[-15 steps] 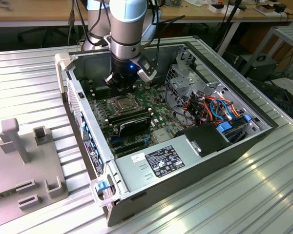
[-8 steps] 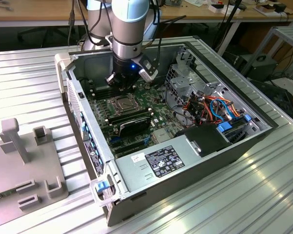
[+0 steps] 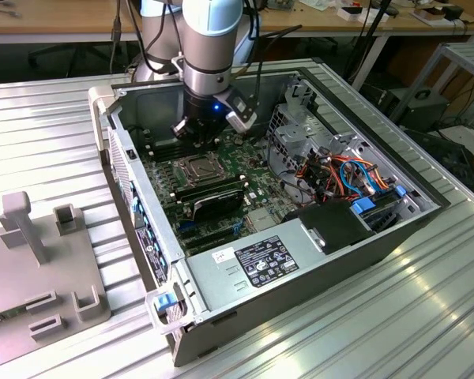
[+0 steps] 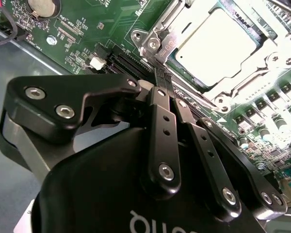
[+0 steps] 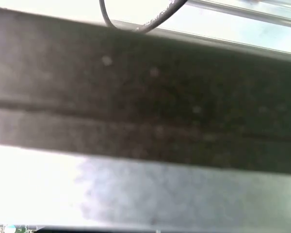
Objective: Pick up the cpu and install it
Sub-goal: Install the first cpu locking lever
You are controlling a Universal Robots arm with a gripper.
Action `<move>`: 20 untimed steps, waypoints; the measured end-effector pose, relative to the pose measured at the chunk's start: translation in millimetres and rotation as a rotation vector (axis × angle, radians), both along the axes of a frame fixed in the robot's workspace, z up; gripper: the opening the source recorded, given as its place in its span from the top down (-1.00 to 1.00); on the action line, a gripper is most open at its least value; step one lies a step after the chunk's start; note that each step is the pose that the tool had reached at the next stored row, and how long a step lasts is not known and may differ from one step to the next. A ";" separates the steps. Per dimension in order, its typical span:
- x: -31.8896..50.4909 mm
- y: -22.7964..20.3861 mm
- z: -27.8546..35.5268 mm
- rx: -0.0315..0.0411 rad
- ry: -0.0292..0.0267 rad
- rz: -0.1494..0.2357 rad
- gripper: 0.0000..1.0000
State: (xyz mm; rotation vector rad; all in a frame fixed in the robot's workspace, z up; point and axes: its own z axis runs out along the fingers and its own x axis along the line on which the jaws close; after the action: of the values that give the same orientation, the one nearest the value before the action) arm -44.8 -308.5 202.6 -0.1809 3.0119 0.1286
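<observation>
The cpu [image 4: 216, 46] has a pale silver lid and lies in its socket on the green motherboard [image 4: 82, 43], framed by the metal retention bracket [image 4: 155, 41]. In the exterior view the cpu [image 3: 199, 167] sits mid-board inside the open computer case. My gripper [image 4: 162, 80] is shut, its black fingers [image 4: 157, 116] pressed together with nothing between them. The tips are right at the socket's edge, beside the bracket's corner. In the exterior view the gripper [image 3: 196, 134] hangs low over the board just behind the socket.
Memory sticks [image 3: 209, 193] lie in front of the socket. The power supply [image 3: 261, 264] fills the case front, and a drive cage with coloured cables [image 3: 340, 174] stands on the exterior view's right. The case walls [image 3: 130, 189] close in. A grey fixture [image 3: 31, 237] lies on the table.
</observation>
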 end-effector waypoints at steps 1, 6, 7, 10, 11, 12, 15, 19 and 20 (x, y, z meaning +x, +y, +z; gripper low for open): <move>0.8 0.0 -0.1 0.0000 0.0000 0.000 0.79; 3.6 0.0 -0.3 -0.0007 0.0002 0.000 0.79; 3.8 0.0 -0.4 -0.0009 0.0002 0.000 0.79; 4.1 0.0 -0.8 -0.0015 0.0002 0.000 0.79; 4.1 0.0 -1.0 -0.0018 0.0002 0.000 0.79; 4.1 0.0 -1.4 -0.0020 -0.0001 0.000 0.79; 4.2 0.0 -2.5 -0.0017 0.0000 0.000 0.79; 4.1 0.1 -2.4 -0.0018 0.0002 0.000 0.79; 4.1 0.2 -2.4 -0.0019 0.0002 0.000 0.79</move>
State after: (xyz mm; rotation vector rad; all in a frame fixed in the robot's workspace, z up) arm -40.7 -308.3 200.2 -0.1812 3.0123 0.1258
